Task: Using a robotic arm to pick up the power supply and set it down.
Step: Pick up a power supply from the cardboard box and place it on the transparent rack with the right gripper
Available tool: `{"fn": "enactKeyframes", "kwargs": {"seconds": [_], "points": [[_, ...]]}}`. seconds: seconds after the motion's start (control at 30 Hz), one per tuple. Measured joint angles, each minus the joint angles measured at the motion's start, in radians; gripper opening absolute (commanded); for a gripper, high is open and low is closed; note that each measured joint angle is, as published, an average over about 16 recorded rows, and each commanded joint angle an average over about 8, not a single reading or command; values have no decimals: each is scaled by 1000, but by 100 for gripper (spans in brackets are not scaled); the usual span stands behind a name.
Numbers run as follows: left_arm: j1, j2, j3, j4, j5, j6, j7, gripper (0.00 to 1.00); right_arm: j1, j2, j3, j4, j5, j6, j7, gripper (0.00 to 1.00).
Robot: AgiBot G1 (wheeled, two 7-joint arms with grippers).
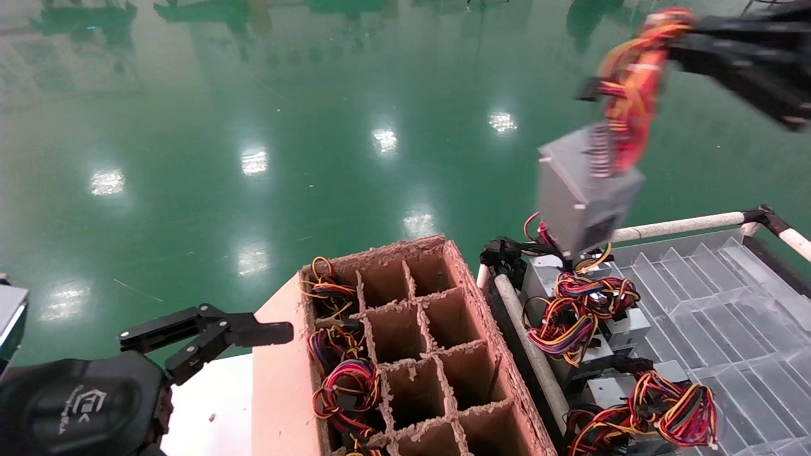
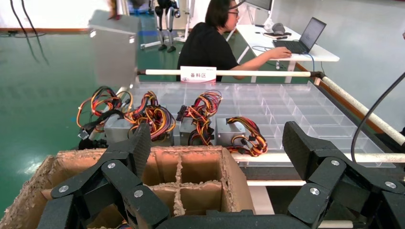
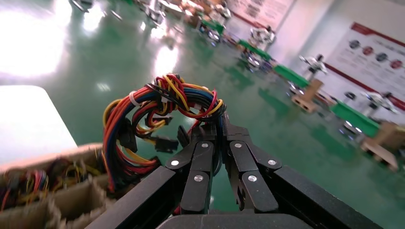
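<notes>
High at the far right, the right gripper (image 1: 681, 38) of the robotic arm (image 1: 754, 63) pinches the bundled wires (image 3: 162, 109) of the power supply (image 1: 586, 190), its black jointed fingers (image 3: 200, 157) pressed together on the red, yellow, orange and blue strands. The grey sheet-metal box hangs tilted below the bundle, in the air above the far left corner of the clear plastic tray (image 1: 716, 304). That tray is ribbed into narrow slots and edged by white padded rails (image 1: 678, 226); more grey supplies with coiled wires (image 1: 580, 310) lie along its left side. Left of it stands the brown cardboard box (image 1: 418, 354), its rough, frayed dividers forming square cells, with wire coils filling the left column. Near left, the left gripper (image 1: 215, 339) hovers beside the box over a white table (image 1: 209, 405), its matte black fingers spread apart.
</notes>
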Motion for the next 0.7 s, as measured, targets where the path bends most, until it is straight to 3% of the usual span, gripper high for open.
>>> {"fn": "enactKeyframes", "kwargs": {"seconds": [0.37,0.7], "points": [[0,0,1,0,0,0,0,100,-55,333,-35,215,51,2,124,0],[0,-1,1,0,-1,-1,1,100,-180,533,-109,278,170,-1,134,0]]}}
